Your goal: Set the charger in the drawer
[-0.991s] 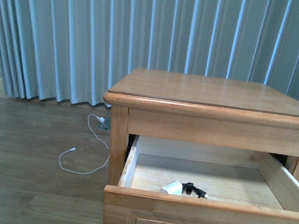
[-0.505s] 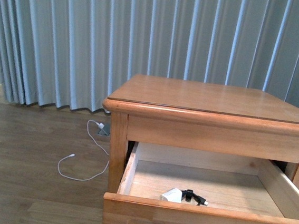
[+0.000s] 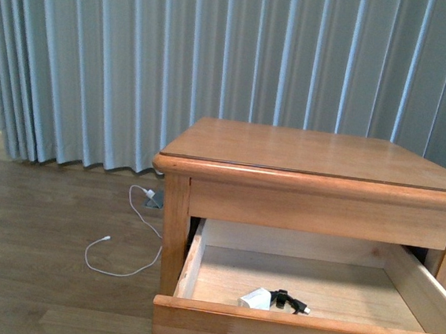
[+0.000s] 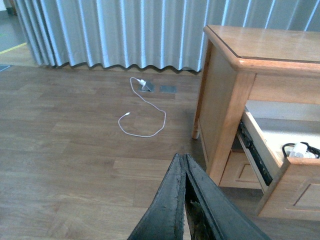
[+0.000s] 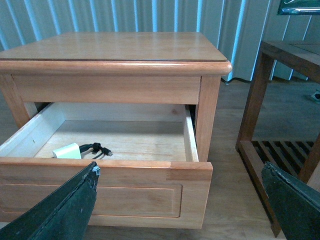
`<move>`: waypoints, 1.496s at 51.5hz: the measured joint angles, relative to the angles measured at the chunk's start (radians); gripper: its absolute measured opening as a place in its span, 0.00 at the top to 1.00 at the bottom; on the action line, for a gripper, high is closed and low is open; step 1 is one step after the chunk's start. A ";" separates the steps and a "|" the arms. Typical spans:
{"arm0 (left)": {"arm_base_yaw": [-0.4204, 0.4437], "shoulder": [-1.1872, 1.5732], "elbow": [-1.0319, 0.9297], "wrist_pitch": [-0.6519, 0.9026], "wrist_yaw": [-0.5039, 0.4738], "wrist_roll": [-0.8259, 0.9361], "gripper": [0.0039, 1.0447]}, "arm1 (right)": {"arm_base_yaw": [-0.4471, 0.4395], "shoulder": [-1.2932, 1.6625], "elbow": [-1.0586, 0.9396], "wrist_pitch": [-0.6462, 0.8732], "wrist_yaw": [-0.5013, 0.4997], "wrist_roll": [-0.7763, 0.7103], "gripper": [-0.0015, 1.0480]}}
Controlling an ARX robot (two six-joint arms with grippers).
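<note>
Front view: honey-coloured wooden cabinet (image 3: 311, 153) standing before a pale blue pleated curtain (image 3: 218, 56) on a wood-plank floor (image 3: 29, 290). Its uppermost drawer (image 3: 302, 326) is pulled well out, showing a pale wood interior. The charger (image 3: 255, 299) lies on the drawer bottom, close behind the front panel and left of the middle. It is a white plug block with its black cord (image 3: 290, 302) bunched just beside it on the right. A long white cable (image 3: 122, 270) loops over the floor left of the cabinet. Neither arm appears in this view. Left wrist view: the left gripper (image 4: 183, 158) has both dark fingers pressed together and nothing between them. It is held above bare floor, well apart from the cabinet. The open drawer shows side-on, and the charger (image 4: 301, 149) is just visible over its front edge. The white cable trails from the curtain's foot. Right wrist view: the right gripper (image 5: 179, 170) is spread wide and released — one finger low at each side, nothing held. It faces the drawer front from outside. The charger (image 5: 68, 151) rests inside near the front panel, with the cord curled next to it. A darker wooden side table (image 5: 280, 90) with a slatted lower shelf stands beside the cabinet.
</note>
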 joint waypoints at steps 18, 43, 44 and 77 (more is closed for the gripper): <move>0.002 -0.121 -0.048 -0.073 0.005 0.000 0.96 | 0.000 0.000 0.000 0.000 0.000 0.000 0.08; 0.002 -0.285 -0.080 -0.204 0.004 0.001 0.96 | 0.000 0.000 0.000 0.000 0.000 0.000 0.08; 0.002 -0.314 -0.080 -0.245 0.005 0.001 0.96 | 0.000 0.000 0.000 0.000 0.000 0.000 0.08; 0.002 -0.405 -0.080 -0.318 0.005 0.001 0.52 | 0.117 0.132 0.006 -0.035 0.221 -0.033 0.08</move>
